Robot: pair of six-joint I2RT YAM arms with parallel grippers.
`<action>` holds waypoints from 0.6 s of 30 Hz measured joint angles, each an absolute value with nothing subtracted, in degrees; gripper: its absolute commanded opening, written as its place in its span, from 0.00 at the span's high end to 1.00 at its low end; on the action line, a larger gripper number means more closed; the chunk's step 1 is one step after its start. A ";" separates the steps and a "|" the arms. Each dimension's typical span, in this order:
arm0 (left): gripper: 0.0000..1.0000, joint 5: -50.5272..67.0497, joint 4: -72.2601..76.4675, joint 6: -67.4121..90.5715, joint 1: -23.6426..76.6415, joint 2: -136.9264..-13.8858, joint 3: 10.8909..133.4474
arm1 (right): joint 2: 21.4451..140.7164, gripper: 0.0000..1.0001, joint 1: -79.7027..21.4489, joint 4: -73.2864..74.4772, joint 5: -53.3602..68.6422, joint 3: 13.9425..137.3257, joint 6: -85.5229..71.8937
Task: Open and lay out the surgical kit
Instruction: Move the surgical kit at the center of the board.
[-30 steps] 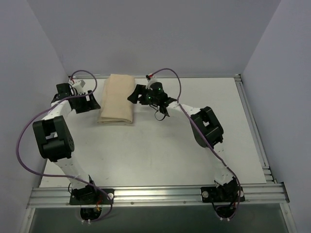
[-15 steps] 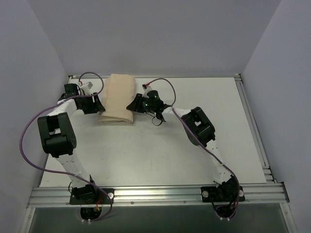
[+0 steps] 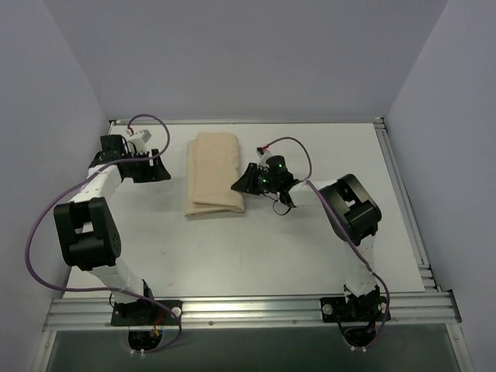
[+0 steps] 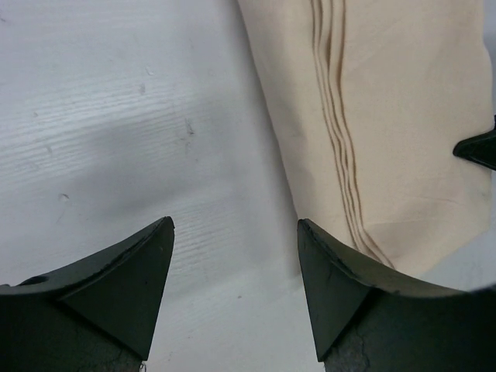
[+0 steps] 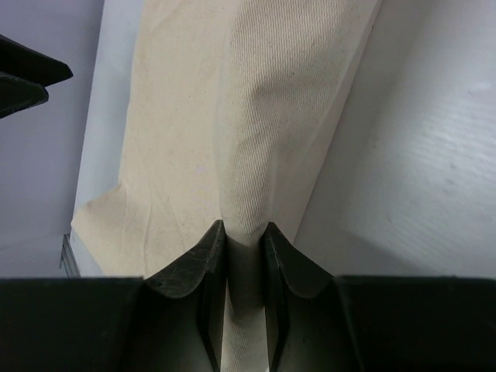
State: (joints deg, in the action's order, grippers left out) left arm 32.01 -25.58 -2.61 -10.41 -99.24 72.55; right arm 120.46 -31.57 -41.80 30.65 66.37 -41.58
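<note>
beige cloth wrap (image 3: 213, 174): soft, limp, probably drapes when lifted.
right claw (image 5: 242, 236): clamped on its 3 o'clock edge fold.
left claw (image 4: 236, 232): apart, empty, 9 o'clock side.
hold: outer flap edge.

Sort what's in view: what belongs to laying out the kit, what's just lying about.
Job:
folded beige cloth wrap
right gripper, jaws pinching a fold
left gripper, jaws open beside it

Not the job:
white table
purple cables
metal rail
</note>
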 measured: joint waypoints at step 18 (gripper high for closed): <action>0.27 31.35 -25.56 -2.44 2.52 -101.49 68.34 | 100.14 0.38 -27.38 -30.13 23.92 46.61 -32.99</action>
State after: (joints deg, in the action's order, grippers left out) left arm 31.35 -25.56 -2.44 2.52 -101.49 68.34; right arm 100.14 -27.38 -30.13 23.92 46.61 -32.99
